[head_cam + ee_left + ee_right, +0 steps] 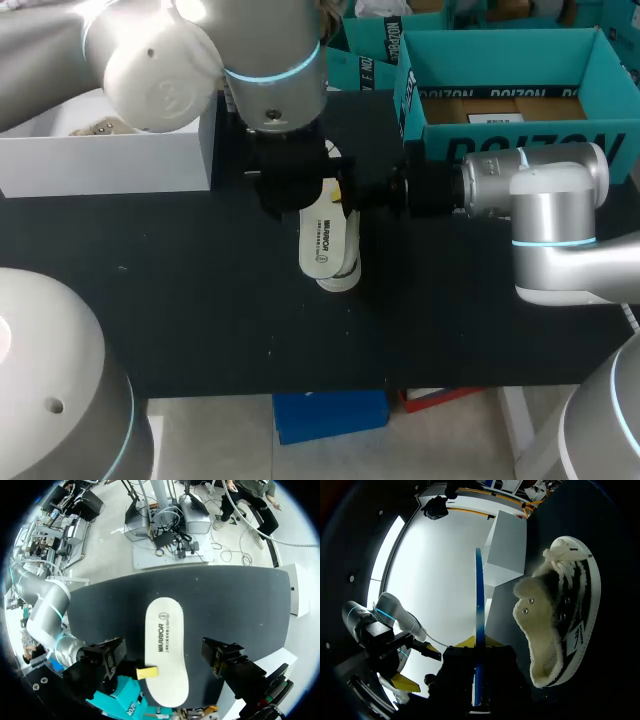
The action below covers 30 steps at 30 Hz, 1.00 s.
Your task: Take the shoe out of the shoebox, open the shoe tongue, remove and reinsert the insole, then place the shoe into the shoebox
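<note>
insole (165, 645) is out of the shoe, white printed face up, mid counter (180, 290), long axis running near-far. looks lifted off the counter rather than lying on it, can't confirm from the frames.

shoe (560, 615) is out of the box, upright on the counter just beside and below the insole. black and white upper, fleecy lining showing, laces bunched at the end away from the right tool. from the head view only a white rounded bit of it pokes out at the insole's near end.

right tool (478, 642) has the insole pinched by its right long edge, in the far half: one yellow tip on each face, and the insole shows edge-on as a thin blue line between them. right arm (550, 200) comes in from the right, forearm roughly level, wrist pointing left.

left tool (164, 656) is spread wide, black fingers either side of the insole, touching neither edge, holding nothing. left arm (270, 60) comes from the far left, wrist pointing straight down over the insole's far half.

teal shoebox (500, 50) sits at the far right edge of the counter, open, brown card and a white label showing inside. white box (100, 165) at far left, open, with something small and beige in it, can't tell what.
</note>
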Each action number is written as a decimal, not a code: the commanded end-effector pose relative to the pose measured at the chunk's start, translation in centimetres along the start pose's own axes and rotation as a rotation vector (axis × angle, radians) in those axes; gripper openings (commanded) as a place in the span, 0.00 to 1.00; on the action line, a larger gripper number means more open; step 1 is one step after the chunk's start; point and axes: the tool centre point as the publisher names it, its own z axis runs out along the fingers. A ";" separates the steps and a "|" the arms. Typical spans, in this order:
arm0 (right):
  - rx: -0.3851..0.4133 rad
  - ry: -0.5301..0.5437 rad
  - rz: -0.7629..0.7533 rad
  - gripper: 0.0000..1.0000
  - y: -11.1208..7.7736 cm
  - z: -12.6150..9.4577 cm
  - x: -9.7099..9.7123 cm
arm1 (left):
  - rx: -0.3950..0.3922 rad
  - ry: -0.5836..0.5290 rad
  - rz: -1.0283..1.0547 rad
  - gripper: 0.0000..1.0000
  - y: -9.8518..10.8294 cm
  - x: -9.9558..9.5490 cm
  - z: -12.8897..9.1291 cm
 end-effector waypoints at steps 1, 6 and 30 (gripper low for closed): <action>-0.001 -0.001 0.000 0.00 0.0 0.1 -0.1 | 0.006 -0.347 0.036 1.00 -0.1 3.6 0.0; -0.001 -0.001 0.000 0.00 0.0 0.1 -0.1 | -0.012 -0.468 0.053 1.00 0.2 4.4 0.3; -0.001 -0.001 0.000 0.00 0.0 0.1 -0.1 | -0.023 -0.911 0.089 1.00 3.2 5.2 2.1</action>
